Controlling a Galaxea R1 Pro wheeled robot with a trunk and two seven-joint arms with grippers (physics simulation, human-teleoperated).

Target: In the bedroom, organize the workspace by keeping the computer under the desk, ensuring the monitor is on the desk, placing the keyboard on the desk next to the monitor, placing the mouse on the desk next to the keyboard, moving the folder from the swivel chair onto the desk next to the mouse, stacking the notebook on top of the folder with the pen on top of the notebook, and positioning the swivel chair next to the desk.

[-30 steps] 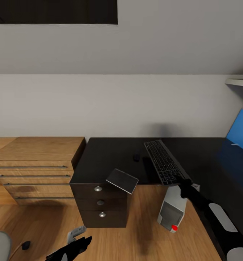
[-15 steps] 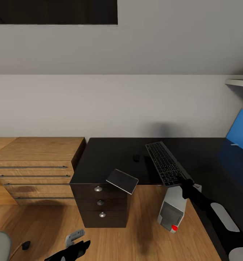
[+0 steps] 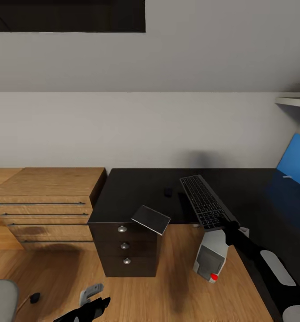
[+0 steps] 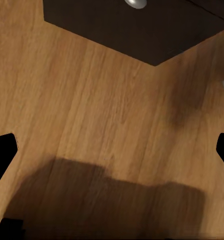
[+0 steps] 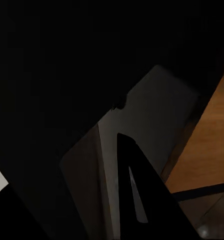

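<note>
The keyboard sits slanted over the front of the black desk, its near end past the edge. My right gripper is shut on that near end. The small dark mouse lies on the desk just left of the keyboard. A flat dark grey rectangle, seemingly the notebook, overhangs the desk's front edge. Under the desk stands the pale computer, also seen as a pale box, the computer. My left gripper hangs low over the floor, open, with bare floor between the left gripper's fingers. Monitor, folder and pen are out of view.
A light wooden drawer chest stands left of the desk's dark drawer pedestal. The desk's blue back panel rises at the far right under a white shelf. The swivel chair's grey seat shows at the bottom left on the wooden floor.
The keyboard and my right gripper have shifted slightly to the right. The head view has moved a little. My left gripper has sunk slightly.
</note>
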